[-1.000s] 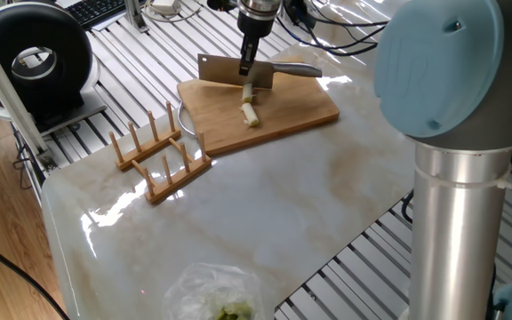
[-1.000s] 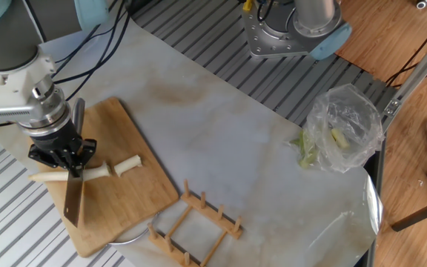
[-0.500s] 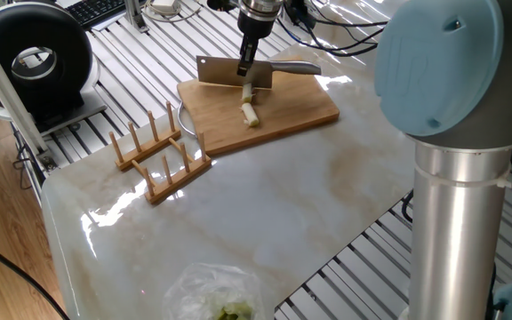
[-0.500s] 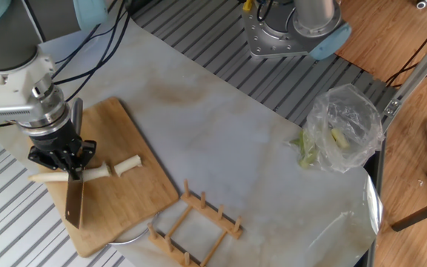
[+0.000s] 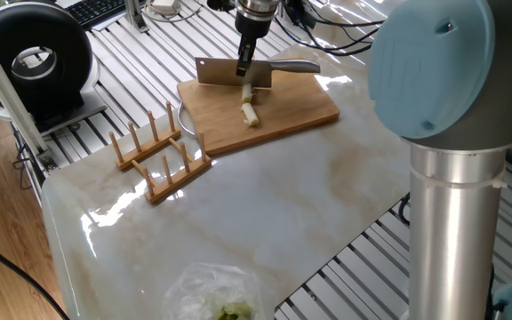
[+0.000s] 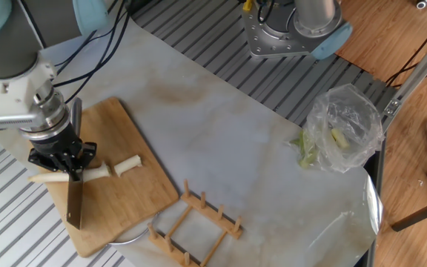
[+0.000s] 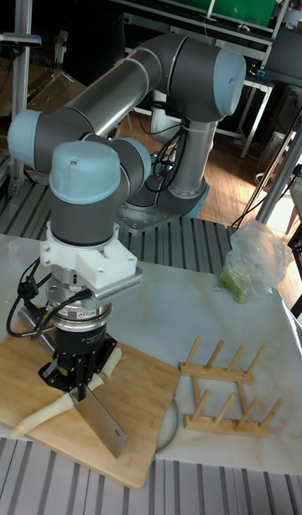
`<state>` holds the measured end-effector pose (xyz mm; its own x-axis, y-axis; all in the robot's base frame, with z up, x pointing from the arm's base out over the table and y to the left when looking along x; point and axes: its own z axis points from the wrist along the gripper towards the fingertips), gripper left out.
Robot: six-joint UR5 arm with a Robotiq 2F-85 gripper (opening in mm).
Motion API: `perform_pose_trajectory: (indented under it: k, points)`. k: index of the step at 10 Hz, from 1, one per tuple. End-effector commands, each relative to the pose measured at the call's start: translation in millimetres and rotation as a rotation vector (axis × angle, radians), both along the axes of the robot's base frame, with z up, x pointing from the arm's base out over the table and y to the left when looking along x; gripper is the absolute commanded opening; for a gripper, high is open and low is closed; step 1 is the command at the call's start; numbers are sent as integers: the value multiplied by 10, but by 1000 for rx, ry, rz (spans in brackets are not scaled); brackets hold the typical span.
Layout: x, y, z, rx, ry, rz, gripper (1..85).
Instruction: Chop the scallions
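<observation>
One gripper (image 6: 64,165) is clamping the cleaver (image 6: 73,200) shut-jawed, blade crossing the scallions (image 6: 106,170) on the cutting board (image 6: 136,196).

Scallions (image 6: 87,173) partly behind end effector (image 6: 64,169)

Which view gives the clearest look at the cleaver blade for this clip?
The tall fixed view: the cleaver blade faces the camera broadside, angled down over the cutting board below the gripper. One fixed view shows its flat side too, but small and distant. The other fixed view shows it nearly edge-on, a thin sliver.
</observation>
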<state>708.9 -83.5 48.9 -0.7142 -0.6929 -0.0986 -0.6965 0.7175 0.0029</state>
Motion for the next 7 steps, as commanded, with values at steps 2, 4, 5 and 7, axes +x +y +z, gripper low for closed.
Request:
perform_pose_trajectory:
  k: [2, 4, 5, 7]
  points:
    - [-74, -106, 73, -36, 52, 12, 13]
    - [-119, -187, 101, -87, 86, 6, 13]
    - [-95, -110, 72, -107, 88, -21, 13]
    - [-52, -36, -7, -107, 82, -30, 13]
